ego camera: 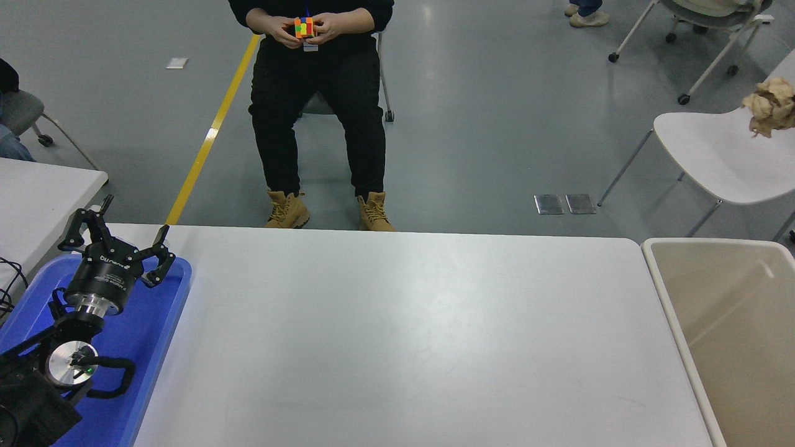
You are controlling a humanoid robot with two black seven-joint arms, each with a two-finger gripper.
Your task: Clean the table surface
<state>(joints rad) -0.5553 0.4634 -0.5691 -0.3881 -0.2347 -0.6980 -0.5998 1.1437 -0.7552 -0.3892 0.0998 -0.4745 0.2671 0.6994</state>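
The table surface (pixel 397 335) is a wide white tabletop with rounded corners, and nothing lies on it. A crumpled ball of brown paper (pixel 770 105) hangs in the air at the right edge of the picture, above and beyond the beige bin. My right gripper and arm are out of the frame, so what holds the paper is hidden. My left gripper (pixel 118 226) is parked at the lower left over a blue tray, with its fingers spread open and empty.
A beige bin (pixel 659 273) stands against the table's right end. The blue tray (pixel 155 329) sits at the left end. A person sits beyond the far edge turning a coloured puzzle cube (pixel 304 27). A white chair (pixel 714 149) stands at the right, and a smaller white table (pixel 37 192) at the left.
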